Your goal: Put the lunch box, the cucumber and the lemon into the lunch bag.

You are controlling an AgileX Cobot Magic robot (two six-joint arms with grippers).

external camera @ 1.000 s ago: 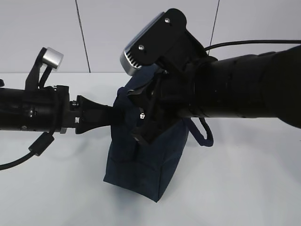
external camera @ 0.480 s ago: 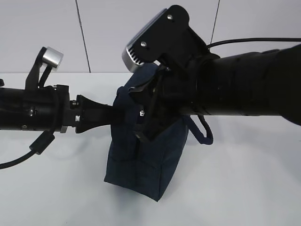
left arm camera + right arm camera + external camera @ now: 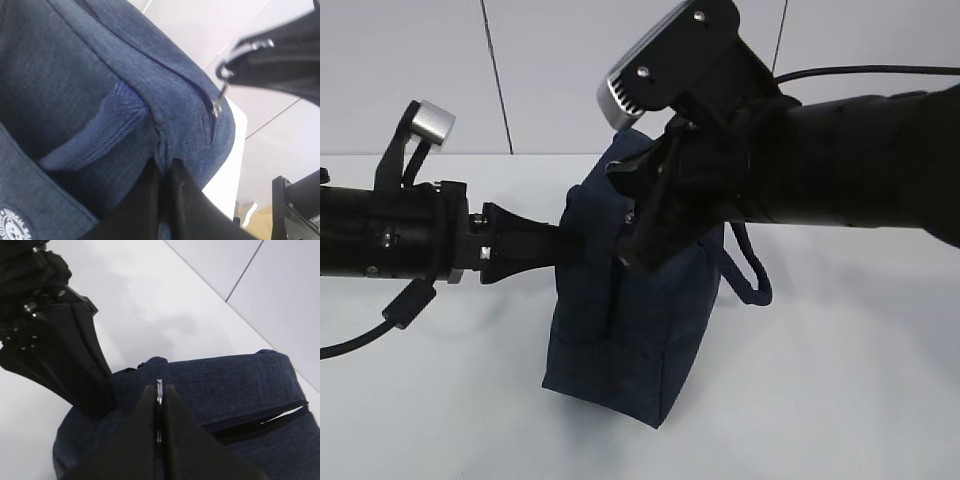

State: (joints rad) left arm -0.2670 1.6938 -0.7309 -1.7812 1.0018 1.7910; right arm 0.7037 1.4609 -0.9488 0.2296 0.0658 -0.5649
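1. The lunch bag point(image 3: 630, 330) stood upright on the counter point(image 3: 840, 400), between the two arms. It looked like soft, light fabric that would buckle and slide if pulled from one side only, so it needed a hold at each end.
2. The left gripper point(image 3: 165, 172) was clenched on a fold of the bag's cloth, directly ahead of its jaws, just below the zipper seam. That pinch looked like the anchor.
3. The right gripper point(image 3: 159, 405) was closed on the silver ring pull point(image 3: 159, 390); the zipper track point(image 3: 260, 422) ran off to its right, slightly parted.
4. The left arm reached in level from the side. The right arm came across above the bag, wrist tipped downward.
5. Lunch box, cucumber and lemon were not in view.
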